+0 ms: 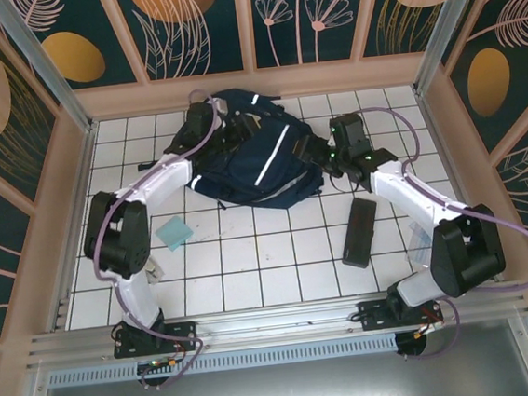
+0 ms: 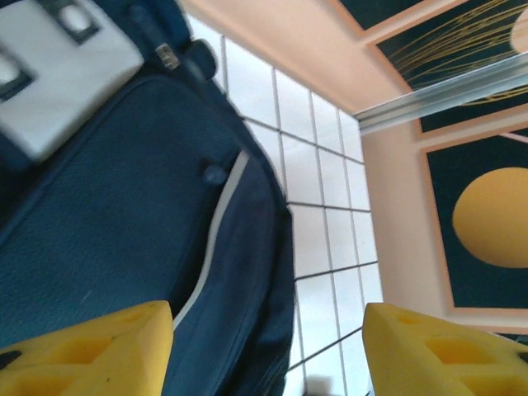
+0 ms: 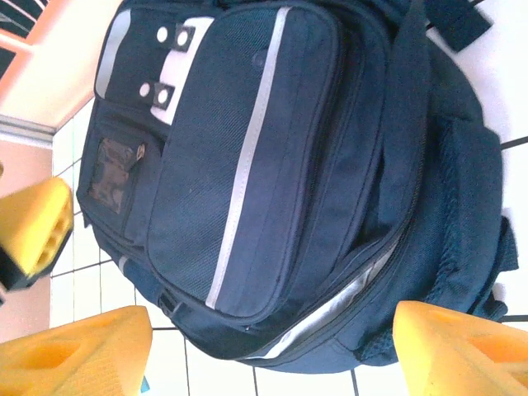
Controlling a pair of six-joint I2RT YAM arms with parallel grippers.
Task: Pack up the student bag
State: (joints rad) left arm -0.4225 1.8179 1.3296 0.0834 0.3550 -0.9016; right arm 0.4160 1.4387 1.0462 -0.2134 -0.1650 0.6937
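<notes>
Blocky yellow left fingers [image 2: 91, 351] and right fingers [image 3: 74, 355] spread over woven navy student bag [image 3: 272, 165].

One bag [image 1: 260, 161], with two white stripes [image 1: 276, 155] counted from above. One black case [image 1: 359, 231]. One light-blue square [image 1: 172, 233]. One pale clear item [image 1: 417, 236] by the right arm [image 1: 414, 198], too small to tell what it is. That makes four loose things on the tiles. Two arms, the other being the left arm [image 1: 143, 200]. Two grippers, the left gripper [image 2: 264, 355] and the right gripper [image 3: 264, 363], each with two yellow fingers [image 2: 91, 346], four in all
</notes>
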